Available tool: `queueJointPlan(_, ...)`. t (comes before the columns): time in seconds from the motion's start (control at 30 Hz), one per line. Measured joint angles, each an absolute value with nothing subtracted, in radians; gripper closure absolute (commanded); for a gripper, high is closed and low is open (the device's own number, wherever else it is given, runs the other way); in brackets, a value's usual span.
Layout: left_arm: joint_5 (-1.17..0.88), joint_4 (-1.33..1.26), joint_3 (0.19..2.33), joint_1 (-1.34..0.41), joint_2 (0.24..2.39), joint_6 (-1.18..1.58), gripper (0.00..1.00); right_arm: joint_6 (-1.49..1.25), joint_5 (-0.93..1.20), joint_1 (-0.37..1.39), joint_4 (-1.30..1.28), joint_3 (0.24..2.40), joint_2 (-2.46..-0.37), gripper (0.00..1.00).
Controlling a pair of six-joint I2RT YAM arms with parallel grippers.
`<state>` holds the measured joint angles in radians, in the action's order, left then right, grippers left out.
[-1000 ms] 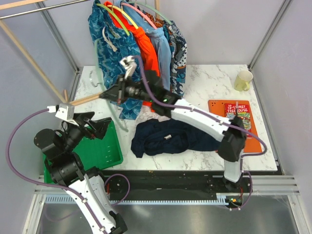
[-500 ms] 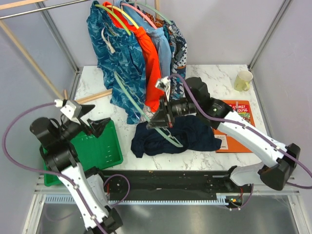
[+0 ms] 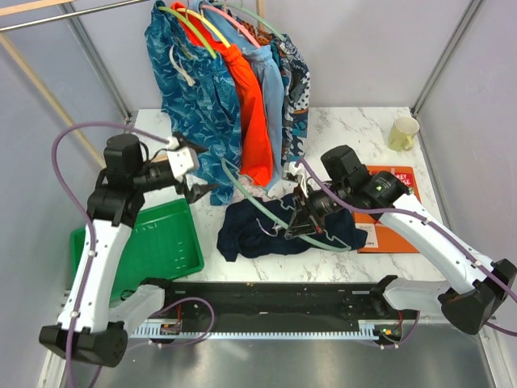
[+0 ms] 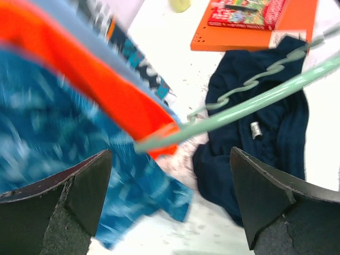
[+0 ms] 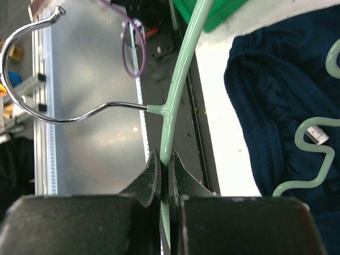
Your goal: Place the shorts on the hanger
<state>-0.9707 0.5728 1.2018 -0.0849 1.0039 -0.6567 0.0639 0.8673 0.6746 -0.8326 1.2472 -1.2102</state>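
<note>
Top view: the right end effector point(image 3: 305, 217) is clamped on the hanger point(image 3: 238, 186) near its hook, holding it tilted over the shorts point(image 3: 257, 234). They're bunched on the counter point(image 3: 355, 133), near the middle. The left end effector point(image 3: 202, 171) hovers empty with its fingers wide apart, just left of the hanger's far tip. That tip is close to the hung orange shorts point(image 3: 252, 121), so a swing could snag them.

Left wrist: blurry, and I can't tell whether the tip touches the orange hem. A grab from here might catch the wrong fabric.

Right wrist: the jaws pinch thin plastic just below the hook. It's a narrow hold, so I'd guess the hanger twists or slips once the shorts weigh down one side.
</note>
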Motion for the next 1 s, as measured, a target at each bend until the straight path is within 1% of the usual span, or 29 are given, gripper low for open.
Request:
queueJointPlan(0.13, -0.900, 0.610, 1.192, -0.256, 0.905, -0.860, 0.04, 0.147, 0.886, 0.676, -0.913, 1.242, -1.205, 1.00)
queueJointPlan(0.23, -0.831, 0.663, 1.187, -0.402, 0.865, -0.998, 0.08, 0.207, 0.916, 0.677, -0.970, 1.242, -1.215, 1.00)
queueJointPlan(0.33, -0.765, 0.721, 1.172, -0.534, 0.862, -1.101, 0.11, 0.257, 0.929, 0.678, -1.015, 1.246, -1.242, 1.00)
queueJointPlan(0.43, -0.685, 0.793, 1.142, -0.642, 0.877, -1.175, 0.11, 0.310, 0.930, 0.679, -1.071, 1.262, -1.286, 1.00)
queueJointPlan(0.53, -0.619, 0.826, 1.119, -0.708, 0.906, -1.200, 0.14, 0.339, 0.922, 0.689, -1.097, 1.275, -1.311, 1.00)
queueJointPlan(0.63, -0.562, 0.839, 1.119, -0.750, 0.966, -1.204, 0.31, 0.366, 0.896, 0.719, -1.117, 1.280, -1.314, 1.00)
queueJointPlan(0.67, -0.547, 0.840, 1.119, -0.757, 0.984, -1.205, 0.43, 0.377, 0.887, 0.733, -1.124, 1.283, -1.314, 1.00)
queueJointPlan(0.7, -0.525, 0.838, 1.119, -0.767, 1.007, -1.205, 0.49, 0.391, 0.876, 0.748, -1.132, 1.287, -1.314, 1.00)
queueJointPlan(0.73, -0.516, 0.839, 1.119, -0.771, 1.023, -1.201, 0.58, 0.399, 0.872, 0.754, -1.139, 1.291, -1.314, 1.00)
queueJointPlan(0.8, -0.495, 0.843, 1.119, -0.782, 1.049, -1.195, 0.70, 0.410, 0.844, 0.756, -1.151, 1.301, -1.314, 1.00)
queueJointPlan(0.83, -0.480, 0.842, 1.119, -0.786, 1.059, -1.185, 0.82, 0.417, 0.827, 0.753, -1.157, 1.308, -1.314, 1.00)
queueJointPlan(0.87, -0.470, 0.839, 1.119, -0.789, 1.068, -1.175, 0.98, 0.421, 0.809, 0.749, -1.163, 1.315, -1.314, 0.85)
queueJointPlan(0.93, -0.464, 0.858, 1.118, -0.793, 1.072, -1.169, 0.98, 0.430, 0.773, 0.746, -1.169, 1.330, -1.314, 0.66)
queueJointPlan(0.97, -0.460, 0.878, 1.116, -0.798, 1.072, -1.153, 0.98, 0.430, 0.756, 0.743, -1.172, 1.338, -1.314, 0.50)
queueJointPlan(1.0, -0.455, 0.879, 1.117, -0.800, 1.074, -1.128, 0.98, 0.421, 0.737, 0.742, -1.170, 1.346, -1.314, 0.44)
